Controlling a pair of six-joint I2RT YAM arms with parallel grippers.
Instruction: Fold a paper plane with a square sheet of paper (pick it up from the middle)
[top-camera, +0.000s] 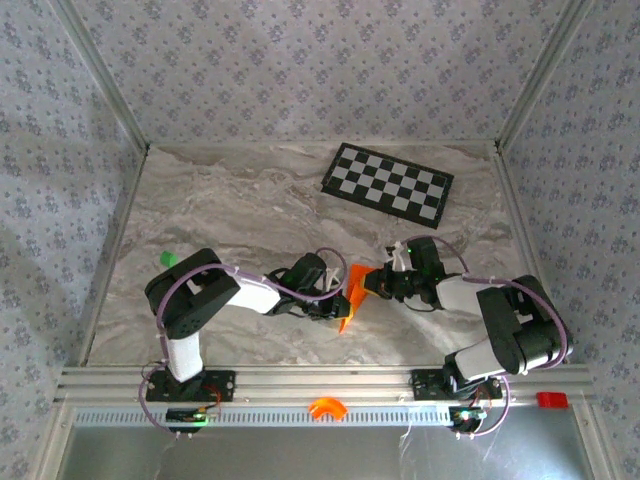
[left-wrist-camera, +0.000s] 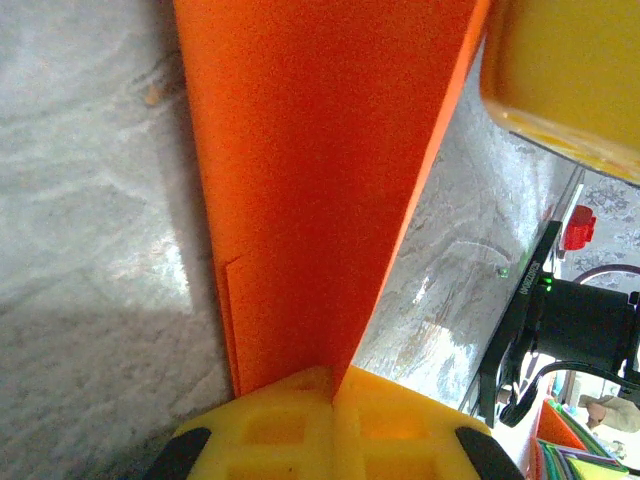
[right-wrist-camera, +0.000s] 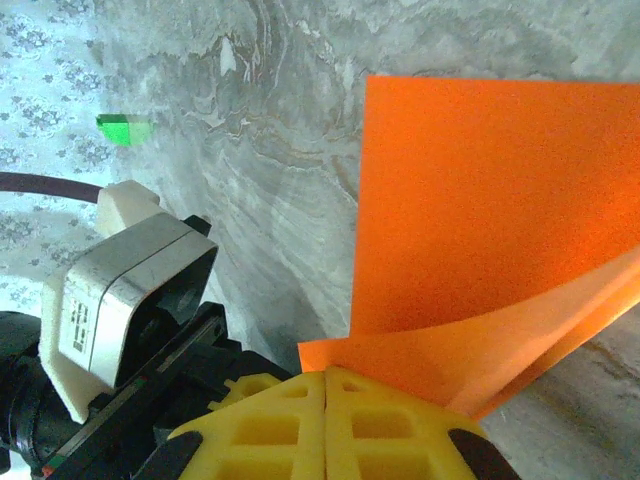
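Paper (top-camera: 354, 287) lengthwise near-to-far, tip nearward

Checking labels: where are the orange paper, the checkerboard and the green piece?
orange paper (top-camera: 353, 290): top view, middle of its folded face.
checkerboard (top-camera: 388, 183): top view, centre of the board.
green piece (top-camera: 168, 258): top view, its visible top.

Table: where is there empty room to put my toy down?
The far left of the table, between the back wall and the checkerboard, is bare. So is the strip between the checkerboard and the orange paper. It is crowded in the near middle, where the left hand and right hand both pinch that paper.
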